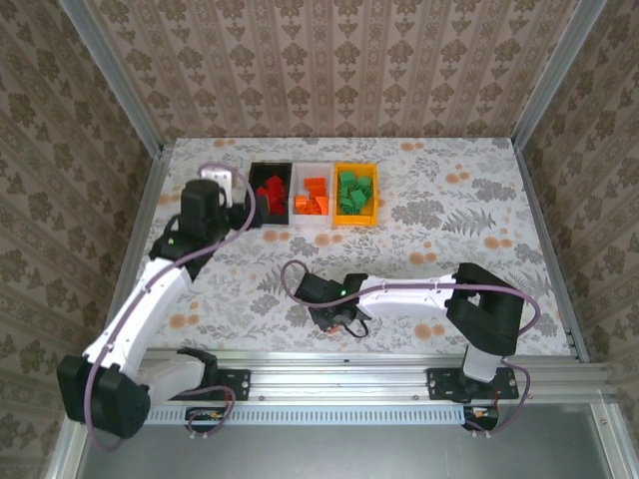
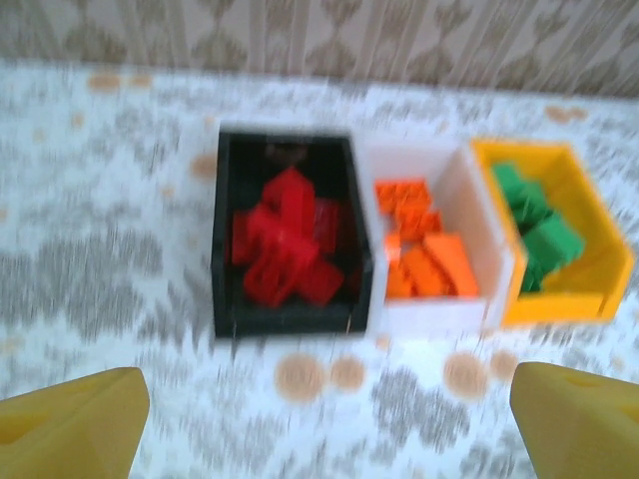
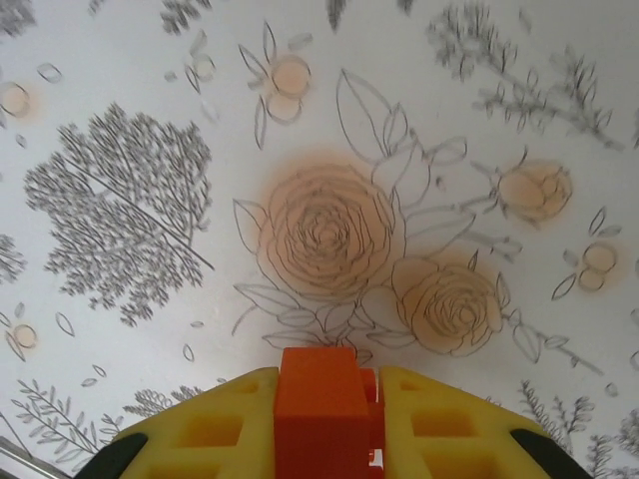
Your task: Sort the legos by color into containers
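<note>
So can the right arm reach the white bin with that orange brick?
Probably yes: the right gripper is shut on the orange brick, the table between it and the white bin looks bare, and the left gripper sits by the black bin.

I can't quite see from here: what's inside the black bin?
Red bricks, heaped in the black bin. No other colour shows among them. The heap covers much of the bin's floor, so anything beneath it is hidden.
</note>
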`<action>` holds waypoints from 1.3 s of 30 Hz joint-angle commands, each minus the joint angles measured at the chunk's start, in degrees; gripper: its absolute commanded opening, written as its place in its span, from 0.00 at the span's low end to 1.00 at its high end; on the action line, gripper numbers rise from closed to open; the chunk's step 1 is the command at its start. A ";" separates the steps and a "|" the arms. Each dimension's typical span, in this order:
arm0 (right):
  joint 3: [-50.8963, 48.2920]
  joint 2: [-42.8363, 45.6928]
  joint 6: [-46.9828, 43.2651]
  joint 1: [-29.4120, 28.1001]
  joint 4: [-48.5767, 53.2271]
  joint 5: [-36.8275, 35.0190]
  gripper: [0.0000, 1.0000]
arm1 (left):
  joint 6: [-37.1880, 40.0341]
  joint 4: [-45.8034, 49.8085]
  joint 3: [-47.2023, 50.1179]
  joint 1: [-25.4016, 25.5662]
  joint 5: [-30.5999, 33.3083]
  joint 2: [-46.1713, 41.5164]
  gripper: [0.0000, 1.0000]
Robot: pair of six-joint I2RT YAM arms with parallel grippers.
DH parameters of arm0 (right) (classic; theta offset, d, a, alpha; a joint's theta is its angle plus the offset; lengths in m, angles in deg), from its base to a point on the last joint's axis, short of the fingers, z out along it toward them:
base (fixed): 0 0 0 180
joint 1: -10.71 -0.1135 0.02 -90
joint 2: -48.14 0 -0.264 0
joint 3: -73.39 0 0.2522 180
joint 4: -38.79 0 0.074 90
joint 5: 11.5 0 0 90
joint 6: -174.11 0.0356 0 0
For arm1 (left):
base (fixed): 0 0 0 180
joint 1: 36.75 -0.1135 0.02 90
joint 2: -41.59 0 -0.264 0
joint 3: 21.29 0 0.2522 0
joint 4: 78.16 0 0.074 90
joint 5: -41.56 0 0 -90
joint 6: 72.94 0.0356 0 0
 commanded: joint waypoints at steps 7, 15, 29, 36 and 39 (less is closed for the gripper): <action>18.32 2.21 -17.67 14.98 2.26 -5.96 0.16 | -13.06 4.29 19.26 0.70 9.81 -29.23 1.00; 50.22 -21.39 -26.47 26.10 7.73 0.93 0.18 | -18.81 13.07 22.55 0.71 8.06 -40.35 1.00; 72.59 -35.53 -26.97 29.42 14.54 2.36 0.59 | -18.05 13.32 21.45 0.80 7.43 -40.79 1.00; 40.14 -7.08 -28.84 24.71 -4.41 -1.16 1.00 | -31.43 6.13 23.36 0.80 26.64 -38.07 1.00; 17.55 9.43 -34.66 19.93 -20.57 -7.68 1.00 | -26.67 3.35 22.41 0.89 34.04 -34.62 1.00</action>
